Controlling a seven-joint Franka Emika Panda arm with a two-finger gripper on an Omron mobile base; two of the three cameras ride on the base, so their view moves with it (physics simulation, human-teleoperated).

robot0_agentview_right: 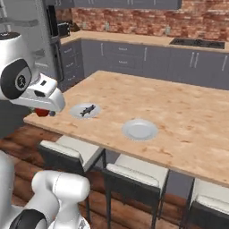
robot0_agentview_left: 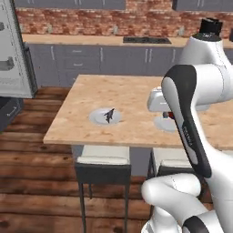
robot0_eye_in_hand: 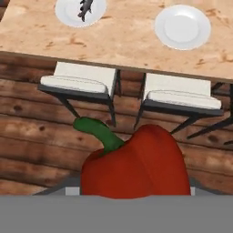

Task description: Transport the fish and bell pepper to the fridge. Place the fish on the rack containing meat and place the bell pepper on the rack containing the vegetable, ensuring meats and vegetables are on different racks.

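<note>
Gripper (robot0_agentview_right: 44, 112) clamps bell pepper (robot0_eye_in_hand: 136, 166); keep grip firm w/ smooth carry to fridge (robot0_agentview_left: 13, 50), fish (robot0_agentview_left: 108, 115) waits.

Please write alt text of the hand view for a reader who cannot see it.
A red bell pepper with a green stem, held in the gripper, fills the foreground. Beyond it, a wooden counter holds a plate with the fish and an empty plate, above two stools.

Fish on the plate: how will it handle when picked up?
The fish looks slim and low on its plate, so the pincer probably gets little height to close on. Its smooth dark body may be slippery. Lying on a smooth plate, it could slide rather than roll if nudged.
</note>
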